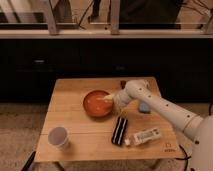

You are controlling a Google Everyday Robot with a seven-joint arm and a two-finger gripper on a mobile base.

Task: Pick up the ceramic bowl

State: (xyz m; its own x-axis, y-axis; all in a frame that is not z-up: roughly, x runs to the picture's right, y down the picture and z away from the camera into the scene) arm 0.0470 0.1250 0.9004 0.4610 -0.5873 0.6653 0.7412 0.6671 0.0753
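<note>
Mostly approach done, grasp not yet made.
Bowl (97,103): sat flat on the counter (70,95), centre-ish, toward the back; not lifted.
Pincer (109,98): was at the bowl's right rim, reaching in from the right w/ the arm (160,106); looked touching or just over the rim, can't say which. Spread or pinching: still spread.
Done: arm brought to the bowl, pincer at the rim.
Left: secure grip on the rim, then raise the bowl off the counter.
Nearby: cup (58,137) front-left, well apart; dark bar (119,131) just in front of the bowl; bottle (144,136) lying front-right. None seemed in the way of a lift, imo.
Risk: glossy rim, thin hold, bowl might tip.
</note>
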